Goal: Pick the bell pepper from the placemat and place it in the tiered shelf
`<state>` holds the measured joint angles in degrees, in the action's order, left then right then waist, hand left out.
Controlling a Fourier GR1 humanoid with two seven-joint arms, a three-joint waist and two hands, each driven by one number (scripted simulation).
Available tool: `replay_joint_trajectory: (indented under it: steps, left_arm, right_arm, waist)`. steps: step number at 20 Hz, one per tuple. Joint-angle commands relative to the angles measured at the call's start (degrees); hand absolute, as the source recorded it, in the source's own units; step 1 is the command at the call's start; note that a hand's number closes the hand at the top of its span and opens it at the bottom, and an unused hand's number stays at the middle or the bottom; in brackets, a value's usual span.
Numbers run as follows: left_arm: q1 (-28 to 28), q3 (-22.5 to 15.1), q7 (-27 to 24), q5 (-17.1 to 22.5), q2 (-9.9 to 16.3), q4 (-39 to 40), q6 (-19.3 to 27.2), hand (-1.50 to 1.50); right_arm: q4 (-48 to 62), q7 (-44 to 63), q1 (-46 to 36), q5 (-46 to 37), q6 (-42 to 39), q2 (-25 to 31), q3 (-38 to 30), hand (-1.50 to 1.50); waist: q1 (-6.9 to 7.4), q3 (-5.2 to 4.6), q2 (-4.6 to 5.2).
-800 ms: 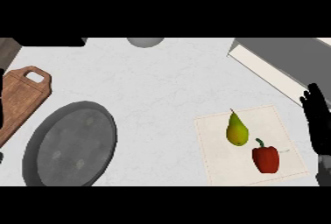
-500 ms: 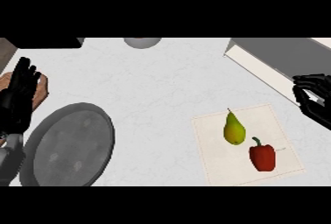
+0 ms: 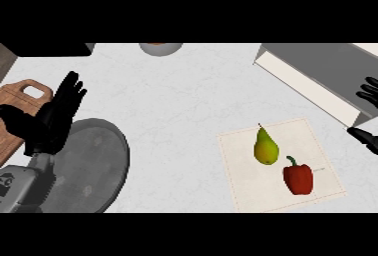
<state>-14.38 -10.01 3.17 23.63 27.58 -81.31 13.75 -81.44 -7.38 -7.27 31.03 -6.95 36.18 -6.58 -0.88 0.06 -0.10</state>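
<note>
Glossy red bell pepper lies on the pale square placemat, at five o'clock from a smooth green pear. Left hand spread flat; right hand cropped, fingers indistinct.

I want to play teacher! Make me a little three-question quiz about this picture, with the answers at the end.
1. True or false: the pepper lies on the placemat.
2. What lies beside the pepper? A) pear B) banana C) apple
3. Fill in: the left hand shows above the grey ____.

Key:
1. True; no hand touches it, and the right hand shows at the view's right edge by the shelf.
2. A, the pear.
3. Plate.
</note>
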Motion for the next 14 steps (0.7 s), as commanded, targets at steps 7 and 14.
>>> replay_joint_trajectory:
  steps: [7, 14]
  left_arm:
    - [0.1, 0.1, 4.5, -0.5, -0.1, -3.2, 1.1, 0.00]
    - [-1.2, -0.5, 3.3, -1.2, -0.9, -1.6, 0.2, 0.00]
  right_arm:
    - [-15.9, 16.4, 6.9, -2.4, -13.4, 18.0, 4.2, -1.50]
    - [-27.5, 24.9, 3.3, -25.1, -11.9, 33.3, 8.5, -1.50]
  waist:
    - [-0.08, -0.23, -0.40]
    - [0.40, -0.40, -0.15]
